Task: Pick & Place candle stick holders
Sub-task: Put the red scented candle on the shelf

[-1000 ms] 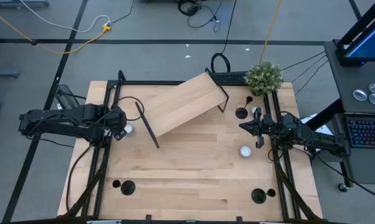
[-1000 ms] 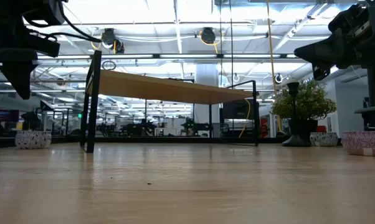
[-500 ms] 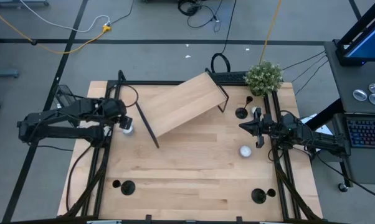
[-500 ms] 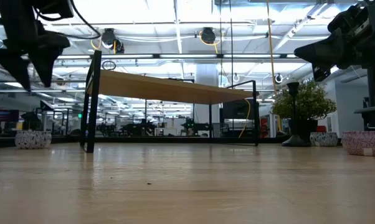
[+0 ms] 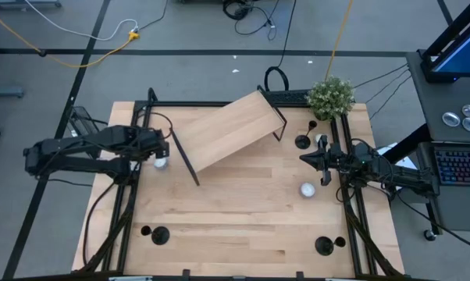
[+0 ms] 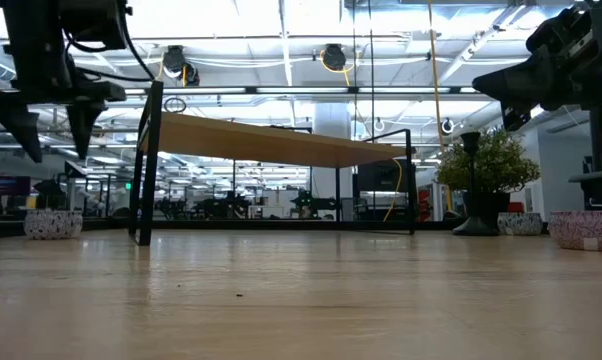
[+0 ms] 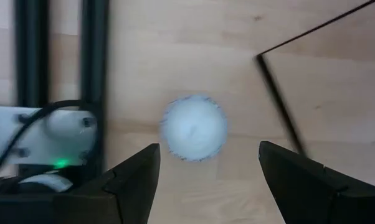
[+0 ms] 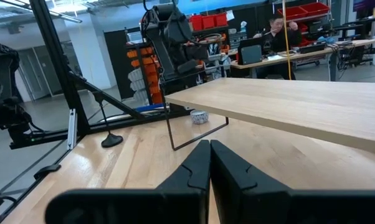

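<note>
Three black candle stick holders stand on their disc bases on the wooden table: one at the far right [image 5: 303,142], one at the near left [image 5: 159,234], one at the near right [image 5: 323,246]. My left gripper [image 5: 160,151] is open and points down, right above a white tealight [image 7: 194,127] at the table's left, with a finger to either side and clear of it. In the low view it hangs [image 6: 49,118] above that tealight [image 6: 53,223]. My right gripper [image 5: 307,159] is shut and empty, level above the table's right side, near the far right holder.
A slanted wooden shelf board [image 5: 227,129] on thin black wire legs stands at the far middle, one leg [image 7: 281,102] close to my left gripper. A potted plant [image 5: 330,95] stands at the far right. More tealights [image 5: 307,189] lie at the right. Black frame rails [image 5: 133,187] run along both sides.
My left gripper has gone a little toward the table's right edge, over the tealight, and has turned about its wrist, so that its two fingers now show apart, pointing down. My right arm has kept still.
</note>
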